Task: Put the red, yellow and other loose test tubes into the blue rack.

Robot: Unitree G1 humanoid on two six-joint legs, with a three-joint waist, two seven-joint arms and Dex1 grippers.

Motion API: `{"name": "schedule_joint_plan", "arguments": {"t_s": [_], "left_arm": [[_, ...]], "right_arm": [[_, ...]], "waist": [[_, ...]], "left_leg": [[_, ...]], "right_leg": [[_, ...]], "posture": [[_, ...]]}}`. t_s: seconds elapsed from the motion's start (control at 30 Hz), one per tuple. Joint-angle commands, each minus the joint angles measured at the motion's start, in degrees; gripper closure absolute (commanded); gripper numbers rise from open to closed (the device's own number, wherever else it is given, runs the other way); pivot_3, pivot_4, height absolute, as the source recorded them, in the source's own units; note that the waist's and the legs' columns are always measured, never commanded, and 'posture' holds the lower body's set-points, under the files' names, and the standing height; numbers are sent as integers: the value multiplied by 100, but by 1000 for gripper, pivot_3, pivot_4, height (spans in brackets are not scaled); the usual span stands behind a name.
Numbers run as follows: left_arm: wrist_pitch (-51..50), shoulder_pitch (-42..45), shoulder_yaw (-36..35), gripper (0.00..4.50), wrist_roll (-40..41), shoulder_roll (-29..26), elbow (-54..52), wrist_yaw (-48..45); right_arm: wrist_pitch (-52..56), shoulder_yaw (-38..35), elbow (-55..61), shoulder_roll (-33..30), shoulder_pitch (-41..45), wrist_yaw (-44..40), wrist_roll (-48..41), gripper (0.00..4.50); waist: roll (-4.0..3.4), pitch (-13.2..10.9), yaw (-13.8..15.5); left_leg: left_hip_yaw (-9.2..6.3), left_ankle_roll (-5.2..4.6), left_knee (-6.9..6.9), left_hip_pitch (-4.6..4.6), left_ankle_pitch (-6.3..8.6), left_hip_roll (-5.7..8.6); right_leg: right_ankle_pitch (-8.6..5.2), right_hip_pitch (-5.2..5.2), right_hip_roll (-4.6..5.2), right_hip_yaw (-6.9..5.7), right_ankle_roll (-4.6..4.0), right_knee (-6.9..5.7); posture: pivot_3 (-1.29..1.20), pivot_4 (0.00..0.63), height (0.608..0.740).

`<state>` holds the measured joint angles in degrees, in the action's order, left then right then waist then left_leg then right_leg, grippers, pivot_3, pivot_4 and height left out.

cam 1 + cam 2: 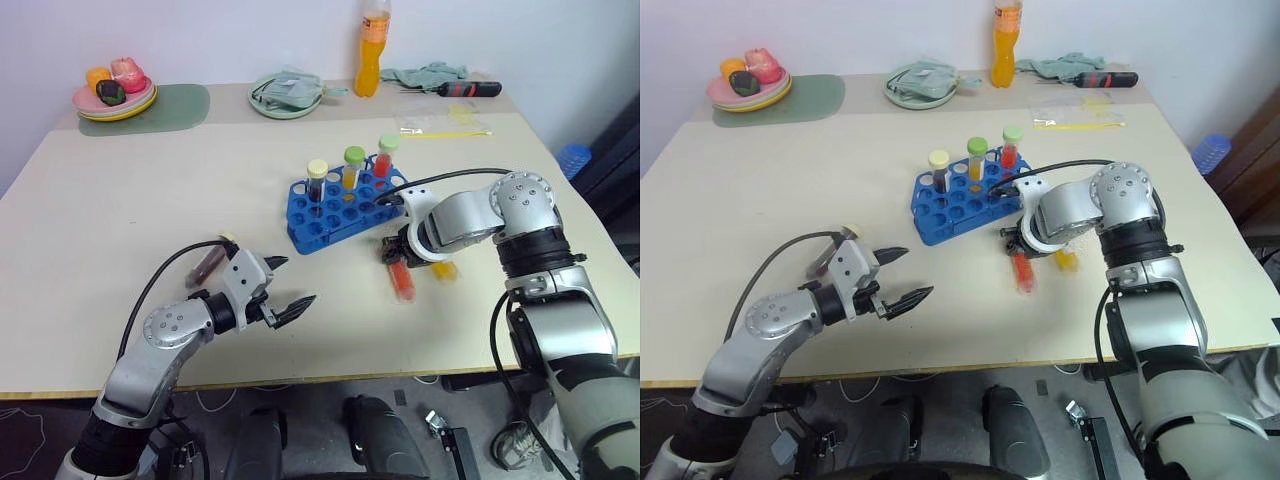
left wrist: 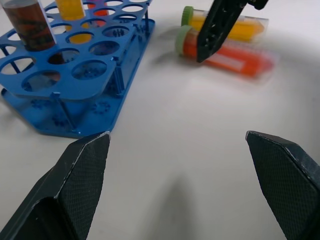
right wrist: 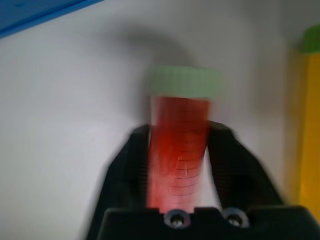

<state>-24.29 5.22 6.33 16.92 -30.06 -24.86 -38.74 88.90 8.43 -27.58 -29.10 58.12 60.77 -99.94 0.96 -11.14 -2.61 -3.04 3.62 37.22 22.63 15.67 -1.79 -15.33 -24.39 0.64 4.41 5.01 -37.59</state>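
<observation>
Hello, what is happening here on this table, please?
A humanoid robot is sorting test tubes into the blue rack, where three tubes already stand. Its right hand is shut on the red tube, which lies on the table beside the rack, next to the yellow tube. Its left hand is open and holds nothing, above the table's near side. A dark tube lies just beyond it.

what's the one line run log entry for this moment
right gripper: shut on red tube, on table | left gripper: open, empty | yellow tube: loose | blue rack: three tubes upright
</observation>
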Motion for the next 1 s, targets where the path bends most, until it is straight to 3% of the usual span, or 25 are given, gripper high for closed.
{"name": "schedule_joint_plan", "arguments": {"t_s": [0.03,0.1,0.2,0.33,0.47,0.57,0.67,0.83,1.0], "left_arm": [[107,-22,-73,0,9,2,-206,19],[95,-40,-94,0,11,-13,-233,33],[86,-90,-164,0,3,-36,-288,82],[69,-153,-305,0,45,-49,-324,151],[25,2,-395,0,135,59,-242,238],[-35,270,-432,0,238,236,-81,304],[-83,486,-431,0,227,306,-8,319],[-220,590,-483,0,302,276,-136,269],[-300,559,-505,0,373,221,-245,262]], "right_arm": [[-320,127,352,-77,-76,475,-683,3718],[-574,200,767,-208,-97,519,-1145,3718],[-584,11,2109,-436,11,-666,-1126,3718],[-1653,-677,4247,-920,-482,-2882,1105,3718],[-3831,-562,4829,-964,-1379,-4055,3776,3718],[-5577,80,4238,-442,-1572,-4558,5811,3718],[-6842,198,3234,246,-1626,-4647,7072,3718],[-7824,-69,2049,935,-1620,-4950,8000,3718],[-8094,-365,1635,1275,-1638,-5178,8376,3718]], "waist": [[0,0,-1],[-1,0,1],[-11,-5,-2],[-11,-1,34],[5,10,97],[-3,6,36],[-3,6,-12],[-5,6,12],[-5,6,16]], "left_leg": [[0,0,0,0,0,0],[0,0,0,0,0,0],[0,0,1,15,0,0],[-20,-1,0,32,0,-3],[-30,0,11,41,0,-2],[-16,0,18,41,0,0],[-15,1,10,28,0,-4],[-13,2,-1,22,-1,-2],[-13,4,3,25,-2,2]], "right_leg": [[0,0,0,0,0,0],[0,0,-1,0,0,0],[0,-15,-1,0,0,0],[-1,-25,-3,-17,0,2],[0,-13,3,-33,1,23],[1,-15,4,-22,2,24],[1,-17,-5,-17,1,10],[2,-20,0,-15,-2,-4],[2,-20,8,-15,-1,-6]], "posture": [[0,150,740],[0,150,740],[0,150,740],[0,150,740],[0,150,740],[0,150,740],[0,150,740],[0,150,740],[0,150,740]]}}
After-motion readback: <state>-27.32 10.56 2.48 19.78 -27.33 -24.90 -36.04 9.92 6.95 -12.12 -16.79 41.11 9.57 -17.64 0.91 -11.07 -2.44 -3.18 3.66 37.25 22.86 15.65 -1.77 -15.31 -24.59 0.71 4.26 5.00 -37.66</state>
